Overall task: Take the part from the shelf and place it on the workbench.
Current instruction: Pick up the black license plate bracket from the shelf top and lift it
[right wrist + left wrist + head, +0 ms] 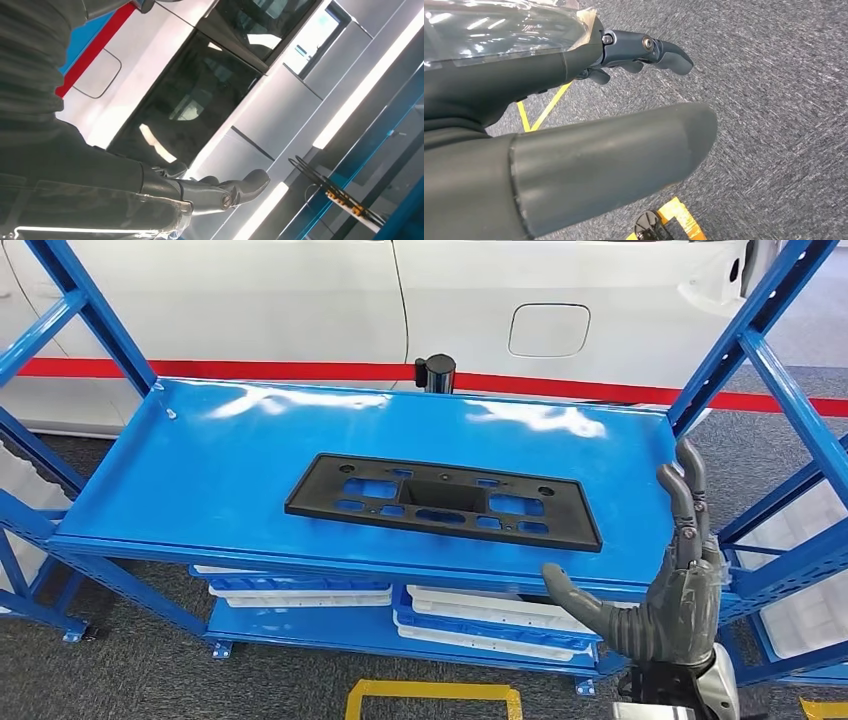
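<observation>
Shelf (180,480) uprights cut off at frame edges. White trays (480,625) beneath shelf top largely hidden, contents indeterminable. Right hand (665,590) wrist cropped below shelf front. Other left hand (574,150) fingers (659,50) partly concealed behind index finger and hand.
</observation>
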